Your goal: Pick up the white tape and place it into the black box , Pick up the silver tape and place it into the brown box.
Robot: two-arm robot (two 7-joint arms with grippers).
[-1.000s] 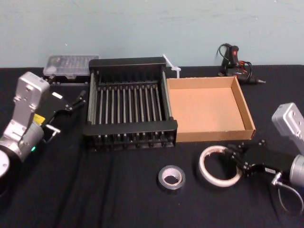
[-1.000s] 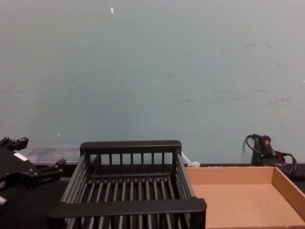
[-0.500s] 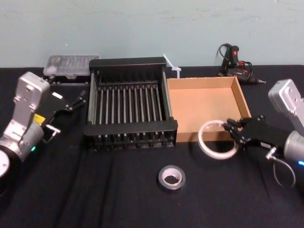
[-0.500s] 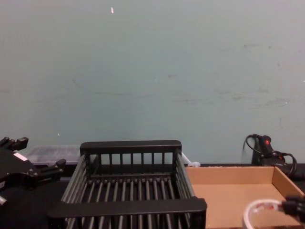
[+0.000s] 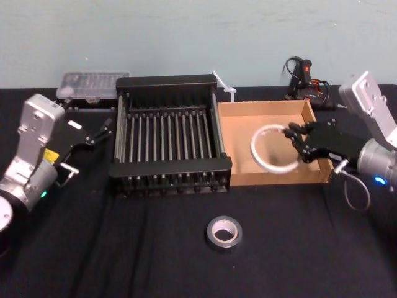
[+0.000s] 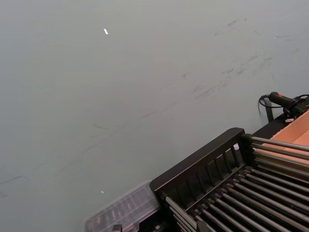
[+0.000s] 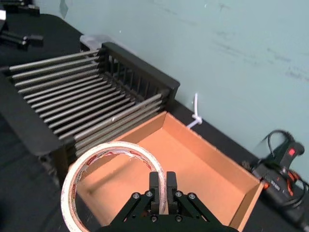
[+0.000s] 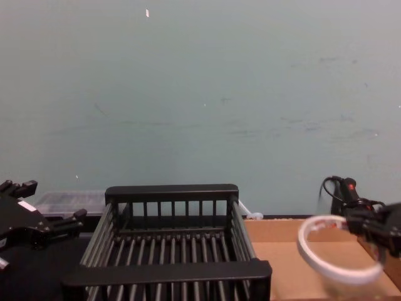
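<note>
While the left gripper [image 5: 99,131] sits parked left of the black box [image 5: 169,166], jaw wide open; right gripper [image 5: 296,140] pinches white tape [image 5: 270,149] by its right rim above the brown box [image 5: 245,141]; silver tape [image 5: 224,231] lies near.

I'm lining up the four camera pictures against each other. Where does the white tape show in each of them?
Head view: the white tape hangs over the brown box, held by the right pincer.
Chest view: white tape at lower right, above the brown box.
Right wrist view: white tape near the lower edge, clamped in the pincer.
Left wrist view: not in it.
Shared landmark: the black box, directly left of the brown box.
</note>
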